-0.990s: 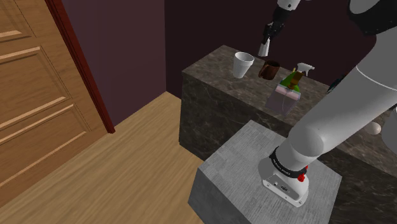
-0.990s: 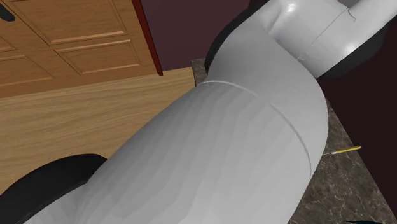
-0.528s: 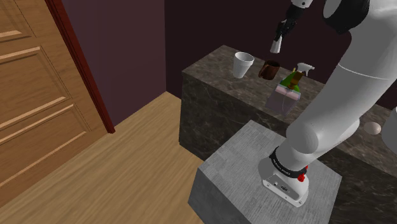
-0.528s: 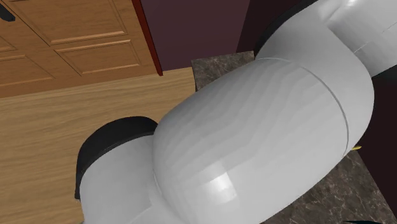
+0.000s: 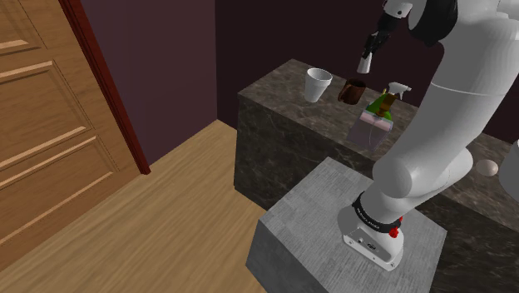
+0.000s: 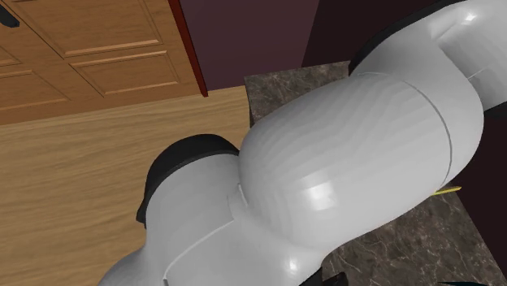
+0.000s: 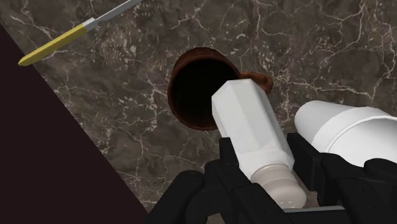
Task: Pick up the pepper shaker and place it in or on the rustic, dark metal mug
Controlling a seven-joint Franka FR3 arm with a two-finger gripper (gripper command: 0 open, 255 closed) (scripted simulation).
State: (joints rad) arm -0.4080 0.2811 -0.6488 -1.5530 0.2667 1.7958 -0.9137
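Firmly clamping a white, faceted pepper shaker between the two black fingers of the claw, pinching its flat sides just short of the smooth, rounded cap end. Holding it tilted in the air over the round mouth of a rusty-brown metal mug, partly covering the mug's dark hollow and reaching toward its stubby handle. Hanging clear of the rim, not touching it.

Standing upright below, on a dark marble worktop veined with thin white lines. Sitting near a white tapered cup toward the shoulder view's left, and near a green spray bottle with a white trigger head toward that view's right. Resting there near a pale pink box. Lying flat on the marble near the mug, a slim tool with a yellow handle and a grey blade.

Arching over the worktop in the second exterior view, a smooth, glossy white arm with dark joints. Rising from a blocky grey stand, beside a panelled wooden door and a plank floor.
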